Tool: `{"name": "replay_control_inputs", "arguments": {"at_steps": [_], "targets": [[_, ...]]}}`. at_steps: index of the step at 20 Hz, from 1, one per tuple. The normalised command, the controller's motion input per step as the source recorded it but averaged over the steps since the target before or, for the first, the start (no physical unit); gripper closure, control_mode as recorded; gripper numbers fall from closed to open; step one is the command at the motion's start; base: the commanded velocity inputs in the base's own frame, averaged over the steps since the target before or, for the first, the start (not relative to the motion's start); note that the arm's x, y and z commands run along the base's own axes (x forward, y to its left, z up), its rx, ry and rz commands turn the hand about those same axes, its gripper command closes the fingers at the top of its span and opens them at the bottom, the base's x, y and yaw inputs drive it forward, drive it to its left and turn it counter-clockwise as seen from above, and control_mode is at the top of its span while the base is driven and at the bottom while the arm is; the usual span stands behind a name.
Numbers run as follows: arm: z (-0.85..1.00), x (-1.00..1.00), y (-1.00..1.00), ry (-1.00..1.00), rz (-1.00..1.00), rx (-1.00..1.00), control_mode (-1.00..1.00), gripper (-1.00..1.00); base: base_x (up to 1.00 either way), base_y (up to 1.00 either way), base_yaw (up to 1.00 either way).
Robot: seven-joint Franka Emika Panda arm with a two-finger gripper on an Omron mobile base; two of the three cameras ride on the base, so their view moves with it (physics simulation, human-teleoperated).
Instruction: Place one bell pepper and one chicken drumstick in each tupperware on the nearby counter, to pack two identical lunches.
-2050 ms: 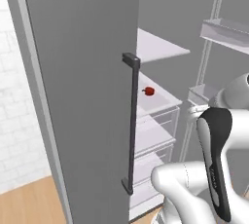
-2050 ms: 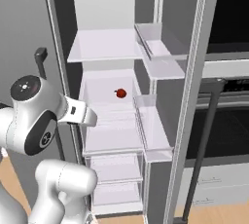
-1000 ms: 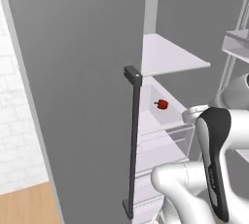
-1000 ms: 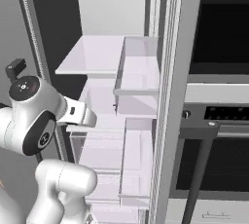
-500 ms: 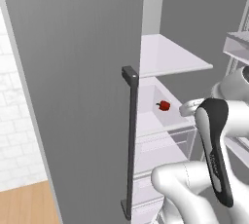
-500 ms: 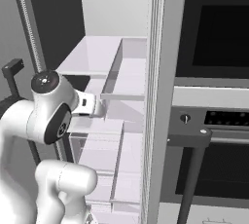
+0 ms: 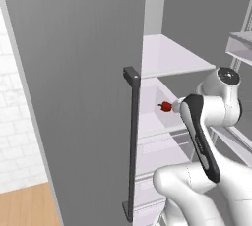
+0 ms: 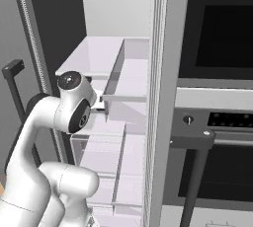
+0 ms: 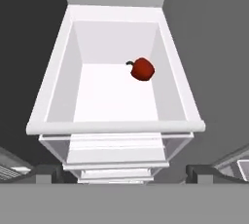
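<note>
Resting on the white floor of a shallow open fridge bin (image 9: 53,86), a small red bell pepper with a dark stem (image 9: 142,68) lies near the bin's far right corner, close to its right wall. The two-finger gripper (image 9: 124,172) hangs above the bin's near rim, jaws spread wide and holding nothing. Left of the arm stands the grey fridge door with its dark bar handle (image 7: 131,141); right of the fridge is a black wall oven (image 8: 220,38).

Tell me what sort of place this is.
A kitchen, most likely. An open fridge with white shelves holds a red bell pepper in a white bin, and beside it a built-in oven with knobs and a bar handle sits in the wall.
</note>
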Motion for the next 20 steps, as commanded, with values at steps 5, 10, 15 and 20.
{"name": "replay_control_inputs", "arguments": {"at_steps": [5,10,15,20], "targets": [[-0.43,0.77,-0.24,0.04,0.0,0.01,-1.0,-1.0,0.0,0.0,0.0],[-0.37,0.73,-0.24,0.08,0.0,0.04,-1.0,-1.0,0.0,0.0,0.0],[-0.34,0.72,-0.04,0.0,0.0,0.04,-1.0,-1.0,0.0,0.0,0.0],[-0.35,0.58,0.0,0.0,0.0,0.02,-1.0,-1.0,0.0,0.0,0.0]]}}
